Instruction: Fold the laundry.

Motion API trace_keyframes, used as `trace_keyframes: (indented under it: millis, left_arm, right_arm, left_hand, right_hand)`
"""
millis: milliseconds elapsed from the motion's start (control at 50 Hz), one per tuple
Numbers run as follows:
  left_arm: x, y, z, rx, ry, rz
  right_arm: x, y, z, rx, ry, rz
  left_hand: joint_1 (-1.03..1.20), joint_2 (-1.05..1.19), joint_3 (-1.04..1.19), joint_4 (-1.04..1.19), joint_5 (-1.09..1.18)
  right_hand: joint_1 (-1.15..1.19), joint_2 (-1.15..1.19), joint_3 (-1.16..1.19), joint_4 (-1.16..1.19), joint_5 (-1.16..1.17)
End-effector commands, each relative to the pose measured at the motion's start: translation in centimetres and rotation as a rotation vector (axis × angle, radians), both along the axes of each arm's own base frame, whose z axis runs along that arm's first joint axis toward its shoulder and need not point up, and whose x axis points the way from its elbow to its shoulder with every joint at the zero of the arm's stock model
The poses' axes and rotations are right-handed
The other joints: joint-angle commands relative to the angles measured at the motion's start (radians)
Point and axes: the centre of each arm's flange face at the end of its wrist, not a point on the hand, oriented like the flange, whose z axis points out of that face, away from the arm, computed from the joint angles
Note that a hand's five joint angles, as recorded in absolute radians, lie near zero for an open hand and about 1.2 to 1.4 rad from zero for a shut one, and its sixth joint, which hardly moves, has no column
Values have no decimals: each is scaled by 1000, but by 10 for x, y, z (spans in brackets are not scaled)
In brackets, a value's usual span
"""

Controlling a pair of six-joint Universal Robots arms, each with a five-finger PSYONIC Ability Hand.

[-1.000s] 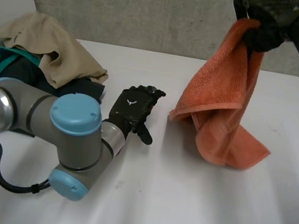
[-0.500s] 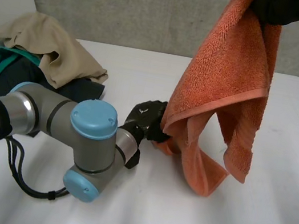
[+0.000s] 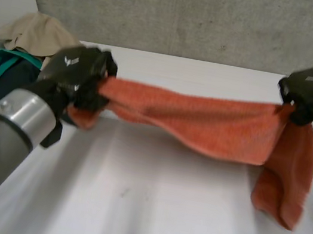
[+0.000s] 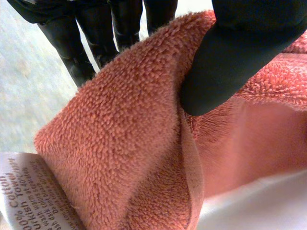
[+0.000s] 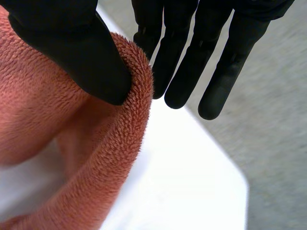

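My left hand (image 3: 78, 73) now pinches one end of the orange towel (image 3: 192, 118) near the table's (image 3: 146, 212) left edge; half a second ago it was only reaching for the dangling cloth. The towel is now stretched level across the table. My right hand (image 3: 308, 94) pinches its other end by the right edge, with a tail drooping below. I judge it ready to lay flat.

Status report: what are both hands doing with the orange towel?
Both pinching: left hand on one end of orange towel, right hand near the other. Towel stretched between them above white table. Nearby: clothes pile beyond left hand.
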Motion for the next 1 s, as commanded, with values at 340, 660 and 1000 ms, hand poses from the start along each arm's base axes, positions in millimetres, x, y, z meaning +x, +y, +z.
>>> trace_keyframes:
  millis: [340,660,1000]
  left_arm:
    - [-27,-38,-68,162,-157,0]
    - [-25,-38,-66,161,-153,5]
    - [-24,-38,-66,163,-150,9]
  right_arm:
    - [52,-62,-93,-262,-50,72]
    - [-7,29,-67,187,-237,-135]
    - [6,15,-166,245,-337,-167]
  left_hand:
    - [264,199,208,199,266]
    - [264,199,208,199,266]
    - [264,199,208,199,266]
  right_hand:
    - [-680,-750,-767,-773,-732]
    - [-542,-612,-630,-636,-595]
    - [-539,-609,-627,-632,-592]
